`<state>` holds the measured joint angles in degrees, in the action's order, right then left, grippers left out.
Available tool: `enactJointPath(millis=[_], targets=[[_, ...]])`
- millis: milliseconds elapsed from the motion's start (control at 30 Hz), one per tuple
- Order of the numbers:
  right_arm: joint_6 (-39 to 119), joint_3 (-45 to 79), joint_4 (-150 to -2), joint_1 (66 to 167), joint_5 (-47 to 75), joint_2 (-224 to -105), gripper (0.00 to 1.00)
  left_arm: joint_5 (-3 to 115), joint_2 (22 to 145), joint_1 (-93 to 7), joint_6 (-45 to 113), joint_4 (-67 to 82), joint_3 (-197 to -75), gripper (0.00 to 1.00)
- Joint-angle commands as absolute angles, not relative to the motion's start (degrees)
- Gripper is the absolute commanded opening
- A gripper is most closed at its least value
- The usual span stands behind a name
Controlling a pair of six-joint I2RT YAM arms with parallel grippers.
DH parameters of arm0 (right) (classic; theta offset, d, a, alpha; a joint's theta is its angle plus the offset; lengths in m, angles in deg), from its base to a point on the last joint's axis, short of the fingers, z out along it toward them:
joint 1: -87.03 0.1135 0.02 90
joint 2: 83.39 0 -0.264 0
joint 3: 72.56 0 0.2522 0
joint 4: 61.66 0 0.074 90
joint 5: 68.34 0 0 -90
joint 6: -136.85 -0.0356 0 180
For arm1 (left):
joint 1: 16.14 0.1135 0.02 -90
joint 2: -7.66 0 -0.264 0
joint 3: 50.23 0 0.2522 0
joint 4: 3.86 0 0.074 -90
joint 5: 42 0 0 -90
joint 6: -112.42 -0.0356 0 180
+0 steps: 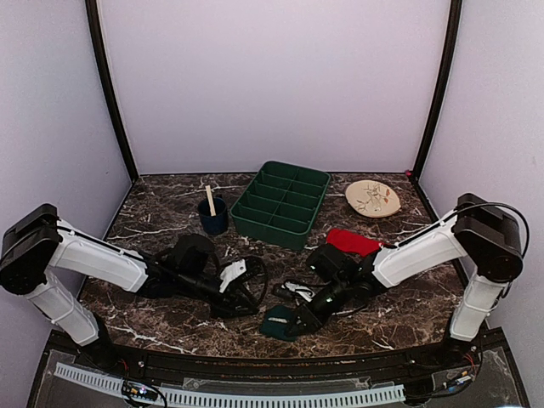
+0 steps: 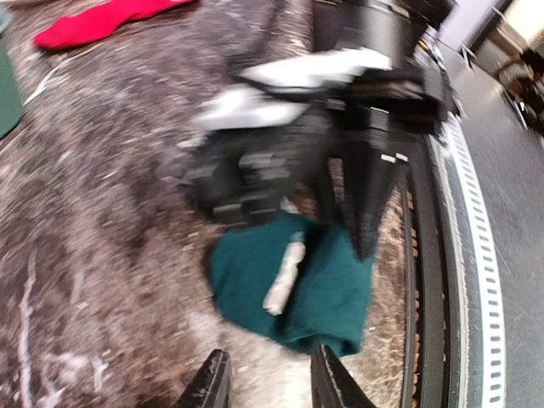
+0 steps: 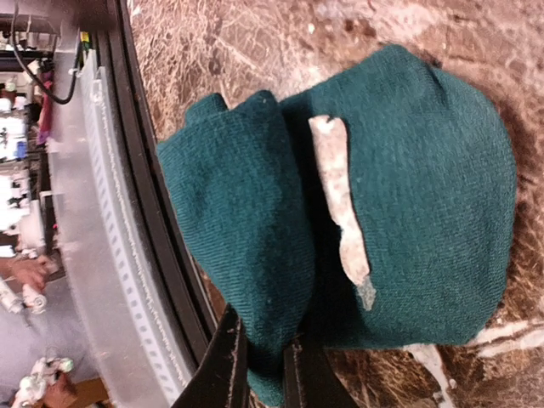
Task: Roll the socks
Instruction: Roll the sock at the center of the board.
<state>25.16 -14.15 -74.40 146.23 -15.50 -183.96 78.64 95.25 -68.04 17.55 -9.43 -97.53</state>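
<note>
Fingers (image 3: 223, 370) of the right gripper (image 3: 263, 344) are clamped on a fold of the teal sock (image 3: 408, 195), which lies folded at the counter's (image 1: 170, 327) near edge. The left gripper (image 2: 268, 378) hangs just beside that sock, jaws parted and empty. The red sock (image 1: 353, 242) lies well apart, beside the green tray (image 1: 263, 228).

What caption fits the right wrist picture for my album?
The right gripper pinches the folded teal sock on the marble table.

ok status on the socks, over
Right gripper pinching teal sock edge. Left gripper open, empty, just short of it. Red sock lying farther back. Nothing in the way.
</note>
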Motion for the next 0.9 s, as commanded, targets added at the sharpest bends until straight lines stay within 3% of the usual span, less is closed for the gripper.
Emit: enactJointPath(millis=[0,867], targets=[[22.59,-12.36,-75.65,144.10,-23.34,-185.50,0.00,76.19,93.37,-71.52,12.31,-10.04,-96.72,0.35],[21.09,-9.49,-78.32,143.37,-30.34,-188.15,0.00,76.01,100.31,-78.83,1.59,-1.35,-103.87,0.40]])
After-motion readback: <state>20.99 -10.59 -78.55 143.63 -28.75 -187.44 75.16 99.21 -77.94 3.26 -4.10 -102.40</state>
